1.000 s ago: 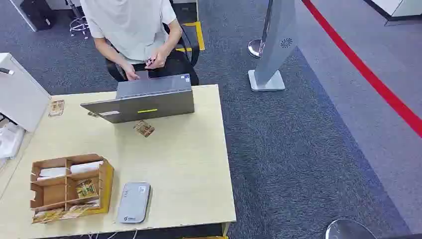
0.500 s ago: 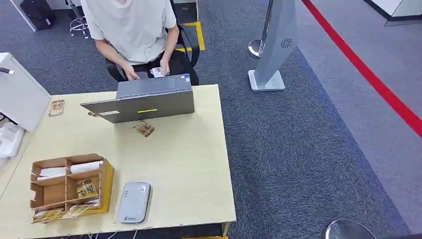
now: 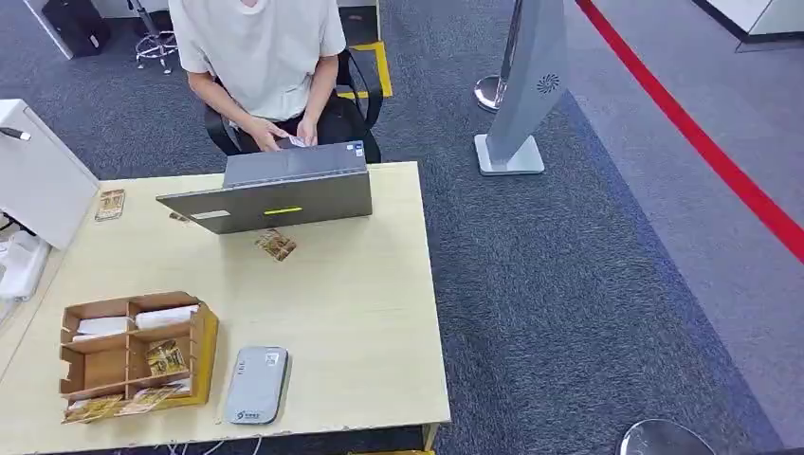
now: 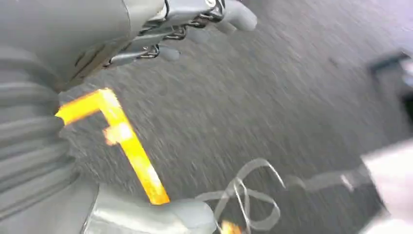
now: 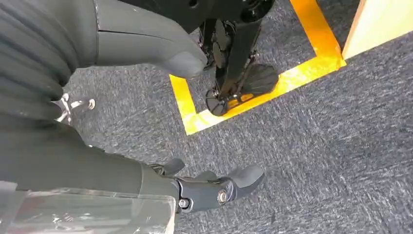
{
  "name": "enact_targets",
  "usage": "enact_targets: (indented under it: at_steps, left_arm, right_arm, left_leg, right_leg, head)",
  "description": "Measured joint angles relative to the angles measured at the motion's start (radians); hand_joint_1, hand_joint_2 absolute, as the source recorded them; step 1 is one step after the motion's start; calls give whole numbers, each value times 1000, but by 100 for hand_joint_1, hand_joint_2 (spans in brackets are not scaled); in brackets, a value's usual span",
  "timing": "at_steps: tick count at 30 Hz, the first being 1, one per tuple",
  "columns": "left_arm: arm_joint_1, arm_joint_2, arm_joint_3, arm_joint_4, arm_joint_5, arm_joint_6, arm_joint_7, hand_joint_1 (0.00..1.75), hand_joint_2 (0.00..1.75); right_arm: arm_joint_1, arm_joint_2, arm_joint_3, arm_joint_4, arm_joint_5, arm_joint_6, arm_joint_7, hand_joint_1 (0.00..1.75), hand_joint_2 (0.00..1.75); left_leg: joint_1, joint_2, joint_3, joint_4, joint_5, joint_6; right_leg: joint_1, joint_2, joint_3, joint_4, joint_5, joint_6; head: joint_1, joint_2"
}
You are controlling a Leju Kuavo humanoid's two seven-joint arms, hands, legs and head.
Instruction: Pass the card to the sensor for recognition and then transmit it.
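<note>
Both arms hung low: the left robot hand (image 4: 195,22) and right robot hand (image 5: 160,161) were spread over grey carpet, holding nothing. Patterned cards (image 3: 166,358) sat in the brown cardboard tray (image 3: 204,351) on the pale wooden table (image 3: 360,313), just beside the grey rounded sensor (image 3: 254,386). The left arm seemed better placed to reach in and pinch one card by its edge.

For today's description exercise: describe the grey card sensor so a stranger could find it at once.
Start at the pale wooden table and go to its near edge. Right of the cardboard organiser lies the card sensor: flat, grey, round-cornered, unlike the patterned cards nearby.
</note>
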Motion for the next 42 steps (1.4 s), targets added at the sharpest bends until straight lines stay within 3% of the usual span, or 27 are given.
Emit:
enact_targets:
  at_steps: [3,5,8,12,15,17,19,21,28,30,32,34,36,39,42]
  left_arm:
    - [34,-1,-45,-138,-12,-48,0,0,175]
    - [30,2,-30,-202,-36,-140,0,0,175]
    - [-13,4,82,-264,-164,-365,17,0,175]
    - [-122,22,295,-364,-372,-581,149,0,175]
    - [-203,54,447,-419,-450,-687,165,0,175]
    - [-238,67,502,-452,-509,-713,164,0,175]
    - [-266,82,524,-500,-591,-688,162,0,175]
    - [-286,105,510,-542,-645,-617,176,0,175]
    - [-297,145,460,-599,-637,-541,178,0,175]
    - [-295,160,441,-605,-699,-482,142,0,175]
    - [-302,203,384,-609,-859,-359,163,0,175]
    - [-340,279,300,-607,-1082,-252,242,0,175]
    - [-401,364,209,-584,-1290,-209,332,0,175]
    - [-476,474,74,-537,-1581,-159,423,0,175]
    - [-506,528,-21,-507,-1654,-141,459,0,175]
  right_arm:
    - [-2,1,-3,0,33,3,-4,0,175]
    - [-1,0,-3,-5,65,22,-4,0,175]
    - [1,-8,-3,-11,115,44,-3,0,175]
    - [1,-36,-2,4,181,39,5,0,175]
    - [0,-56,-2,21,207,27,16,0,175]
    - [3,-60,-2,28,225,22,34,0,175]
    - [4,-63,-2,32,245,21,45,0,175]
    - [1,-67,-2,40,258,21,48,0,175]
    - [0,-76,-2,60,267,15,50,0,175]
    - [0,-78,-2,65,284,11,50,0,175]
    - [-1,-86,-2,80,311,4,50,0,175]
    - [-5,-97,0,101,335,-6,48,0,175]
    - [-12,-110,2,126,350,-15,45,0,175]
    - [-17,-129,5,161,357,-29,43,0,175]
    - [-17,-140,8,182,357,-32,43,0,175]
  left_leg:
    - [0,0,0,0,0,0]
    - [0,0,0,0,0,-1]
    - [1,0,0,0,2,-3]
    - [2,0,0,0,3,-4]
    - [2,1,0,0,3,-4]
    - [2,0,0,0,3,-4]
    - [2,0,0,0,3,-4]
    - [2,0,-1,0,3,-4]
    - [2,0,0,0,3,-4]
    - [2,0,0,0,3,-4]
    - [2,-1,-1,0,3,-4]
    - [2,-3,-2,0,5,-5]
    - [3,-4,-2,0,7,-7]
    - [3,-2,-2,0,9,-9]
    - [3,1,-2,0,9,-9]
  right_leg:
    - [0,0,1,0,0,0]
    - [0,0,1,0,0,0]
    - [1,0,1,0,1,-1]
    - [2,0,1,1,1,-2]
    - [3,1,1,1,2,-3]
    - [3,1,0,1,2,-3]
    - [3,0,-1,1,2,-2]
    - [3,0,0,1,2,-3]
    - [3,1,1,1,2,-3]
    - [3,1,-2,1,2,-3]
    - [3,-1,-3,0,2,-3]
    - [3,-3,-3,1,2,-3]
    - [3,-4,-2,1,4,-6]
    - [4,-2,-2,2,7,-9]
    - [4,2,-3,2,8,-9]
  head:
    - [1,0]
    - [-1,0]
    - [-1,0]
    - [-1,0]
    - [-1,0]
    - [0,0]
    - [-1,0]
    - [-1,0]
    - [-1,0]
    - [-1,0]
    - [0,0]
    - [0,0]
    - [0,0]
    - [-2,0]
    - [-2,0]
